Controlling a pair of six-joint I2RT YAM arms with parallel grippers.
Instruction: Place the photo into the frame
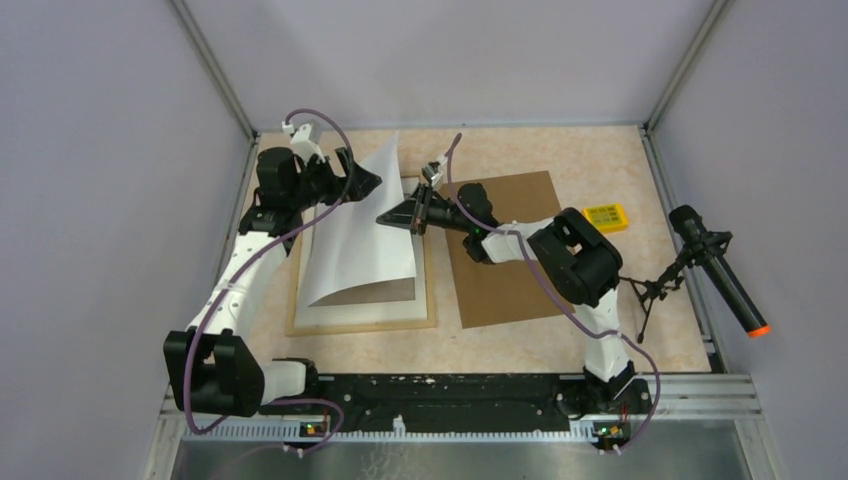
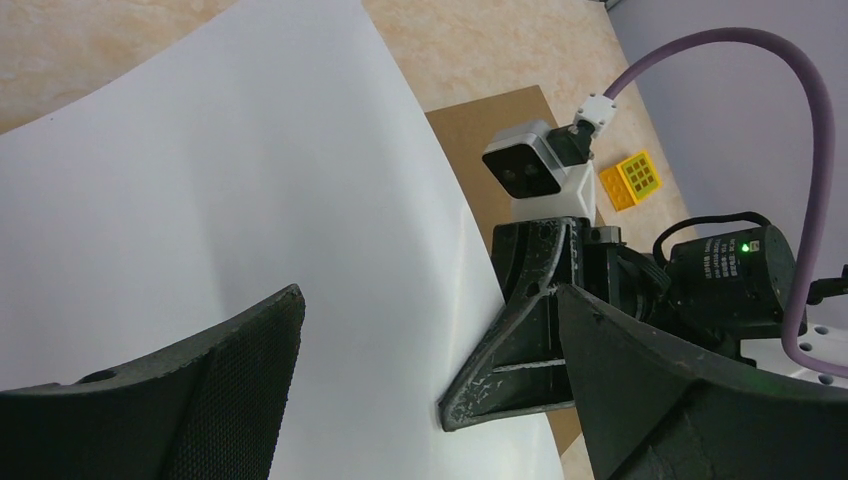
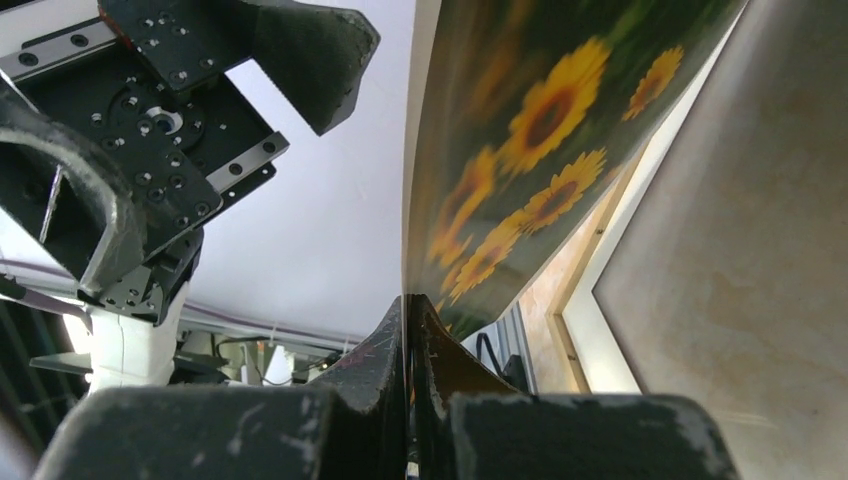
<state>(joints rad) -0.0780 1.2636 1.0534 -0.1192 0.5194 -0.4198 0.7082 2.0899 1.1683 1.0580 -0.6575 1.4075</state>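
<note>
The photo (image 1: pixel 355 235) hangs curled above the frame (image 1: pixel 362 324), its white back (image 2: pixel 250 190) facing up and left. Its sunflower side (image 3: pixel 540 130) shows in the right wrist view. My right gripper (image 1: pixel 388 217) is shut on the photo's right edge, the sheet pinched between the closed tips (image 3: pixel 408 305); those tips (image 2: pixel 475 405) also show in the left wrist view. My left gripper (image 1: pixel 368 180) is open at the photo's upper left, with its fingers (image 2: pixel 240 380) spread wide in front of the white back and holding nothing.
A white mat (image 1: pixel 350 313) lies inside the wooden frame. A brown backing board (image 1: pixel 505 270) lies to the frame's right, under the right arm. A small yellow block (image 1: pixel 606 217) sits further right, and a black microphone (image 1: pixel 720 270) stands on a stand at the right edge.
</note>
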